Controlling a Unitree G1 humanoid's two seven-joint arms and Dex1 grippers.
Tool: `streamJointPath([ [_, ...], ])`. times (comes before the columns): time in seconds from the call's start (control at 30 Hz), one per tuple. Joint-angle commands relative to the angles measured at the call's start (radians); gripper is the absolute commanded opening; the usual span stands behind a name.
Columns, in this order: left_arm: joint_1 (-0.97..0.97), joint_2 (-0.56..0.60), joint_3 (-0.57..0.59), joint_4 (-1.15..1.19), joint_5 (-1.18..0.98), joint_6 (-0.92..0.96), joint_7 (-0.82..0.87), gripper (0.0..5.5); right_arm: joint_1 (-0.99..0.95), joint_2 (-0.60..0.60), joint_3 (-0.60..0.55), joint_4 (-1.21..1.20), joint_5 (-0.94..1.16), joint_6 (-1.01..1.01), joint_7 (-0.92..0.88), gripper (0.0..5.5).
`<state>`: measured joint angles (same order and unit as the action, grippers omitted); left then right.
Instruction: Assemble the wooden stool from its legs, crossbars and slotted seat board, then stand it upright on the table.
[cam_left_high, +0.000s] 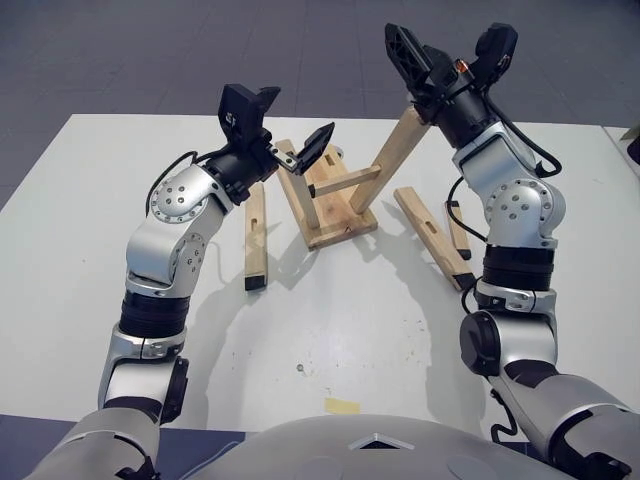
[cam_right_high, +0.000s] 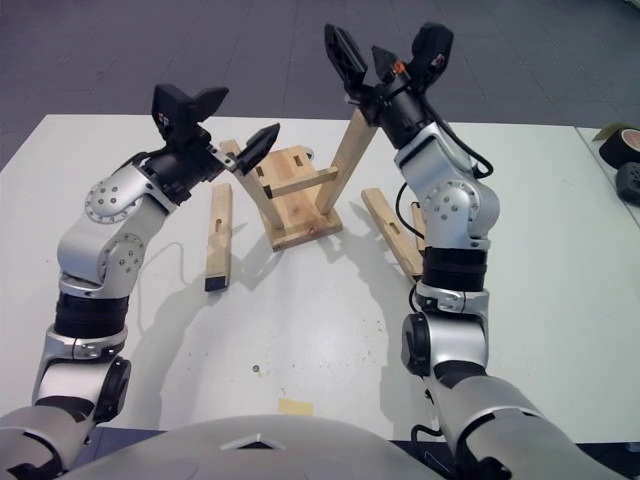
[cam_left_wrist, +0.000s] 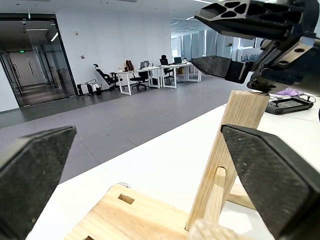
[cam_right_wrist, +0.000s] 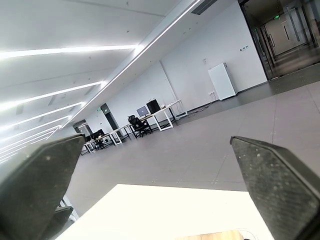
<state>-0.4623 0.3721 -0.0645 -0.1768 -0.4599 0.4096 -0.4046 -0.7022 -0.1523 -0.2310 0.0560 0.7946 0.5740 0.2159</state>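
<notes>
The partly built stool stands at the table's far middle. Its slotted seat board (cam_left_high: 340, 228) lies on the table. An upright leg (cam_left_high: 300, 195) and a tilted leg (cam_left_high: 395, 155) rise from it, joined by a crossbar (cam_left_high: 352, 181). My left gripper (cam_left_high: 285, 130) is open, its fingers spread around the top of the upright leg without holding it. My right gripper (cam_left_high: 450, 50) is open just above the top of the tilted leg. In the left wrist view the tilted leg (cam_left_wrist: 232, 150) rises from the board (cam_left_wrist: 135, 220) between my fingers (cam_left_wrist: 270, 170).
One loose leg (cam_left_high: 256, 235) lies left of the stool and another (cam_left_high: 430, 232) lies right of it, with a shorter wooden piece (cam_left_high: 459, 235) beside that one. A yellow tape scrap (cam_left_high: 341, 406) sits near the front edge. Black items (cam_right_high: 625, 165) stand at the far right.
</notes>
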Motion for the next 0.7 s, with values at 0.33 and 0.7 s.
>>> streamJointPath([
  [0.33,-0.312,0.020,0.424,0.111,-0.164,0.039,0.238,5.38,0.154,-0.161,-0.047,-0.383,0.174,0.153,0.000,5.40],
  [0.7,-0.243,-0.026,0.367,0.274,-0.003,-0.036,0.279,5.38,0.190,-0.180,0.197,-0.134,-0.389,-0.060,-0.162,5.40],
])
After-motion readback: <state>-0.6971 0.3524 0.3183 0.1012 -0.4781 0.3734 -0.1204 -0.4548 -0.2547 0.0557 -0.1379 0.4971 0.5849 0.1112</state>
